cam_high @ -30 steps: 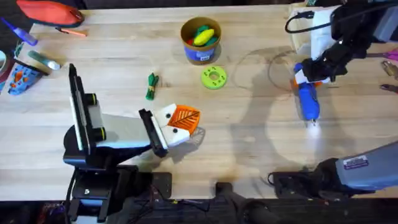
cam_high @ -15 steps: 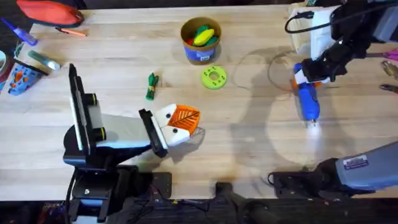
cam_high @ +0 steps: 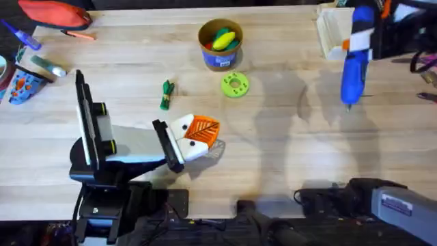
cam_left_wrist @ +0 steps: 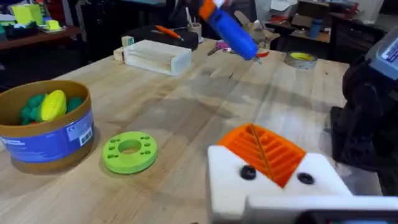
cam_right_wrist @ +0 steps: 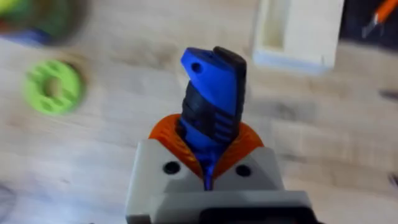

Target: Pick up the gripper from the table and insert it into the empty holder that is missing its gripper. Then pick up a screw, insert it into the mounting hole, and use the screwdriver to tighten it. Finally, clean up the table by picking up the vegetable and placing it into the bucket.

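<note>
My right gripper [cam_high: 360, 33] is shut on the blue screwdriver [cam_high: 356, 63], which hangs above the table's far right with its metal bit pointing toward the near side. In the right wrist view the screwdriver [cam_right_wrist: 211, 102] sits clamped between the orange pads of that gripper [cam_right_wrist: 208, 149]. The dark-green vegetable [cam_high: 166, 94] lies left of centre. Behind it stands the bucket [cam_high: 220, 60] with toy vegetables inside. My left gripper [cam_high: 196, 134], white and orange, rests low near the middle, just in front of the vegetable. The gripper part sits in its holder on my left arm, with the screw in its mounting hole.
A lime-green disc [cam_high: 234, 85] lies just in front of the bucket. A pale rectangular box [cam_high: 332, 31] stands at the back right, close to the raised screwdriver. A red pouch [cam_high: 54, 12] and small items [cam_high: 27, 76] crowd the left edge; tools [cam_high: 427, 68] lie at the right edge.
The right gripper has lifted the screwdriver off the table and carried it up and toward the far side. The left arm has not moved.
</note>
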`<control>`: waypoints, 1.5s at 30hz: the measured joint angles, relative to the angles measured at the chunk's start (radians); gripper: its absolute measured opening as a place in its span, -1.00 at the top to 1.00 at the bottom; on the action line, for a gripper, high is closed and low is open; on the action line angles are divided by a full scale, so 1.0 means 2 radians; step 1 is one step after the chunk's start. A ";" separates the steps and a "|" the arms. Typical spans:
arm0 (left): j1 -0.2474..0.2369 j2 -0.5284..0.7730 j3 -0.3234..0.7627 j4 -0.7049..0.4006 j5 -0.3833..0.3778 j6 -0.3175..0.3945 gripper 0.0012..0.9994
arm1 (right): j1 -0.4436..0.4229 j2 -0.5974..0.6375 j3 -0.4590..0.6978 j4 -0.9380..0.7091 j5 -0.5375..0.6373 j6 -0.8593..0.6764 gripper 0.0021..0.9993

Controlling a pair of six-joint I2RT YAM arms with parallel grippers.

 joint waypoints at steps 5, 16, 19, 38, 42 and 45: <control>0.000 0.000 0.000 0.000 0.000 0.000 0.99 | 0.049 -0.110 0.000 0.155 -0.185 0.074 0.96; 0.000 0.000 0.000 0.000 0.000 0.000 0.99 | 0.190 -0.112 0.000 0.352 -0.373 0.113 0.96; 0.000 0.000 0.000 0.000 0.000 0.000 0.99 | 0.224 -0.093 0.000 0.389 -0.375 0.113 0.96; 0.000 0.000 0.000 0.000 0.000 0.000 0.99 | 0.280 -0.063 0.000 0.509 -0.472 0.129 0.96; 0.000 0.000 0.000 0.000 0.000 0.000 0.99 | 0.310 -0.035 0.000 0.517 -0.473 0.132 0.96; 0.000 0.000 0.000 0.000 0.000 0.000 0.99 | 0.329 -0.018 0.000 0.544 -0.485 0.132 0.96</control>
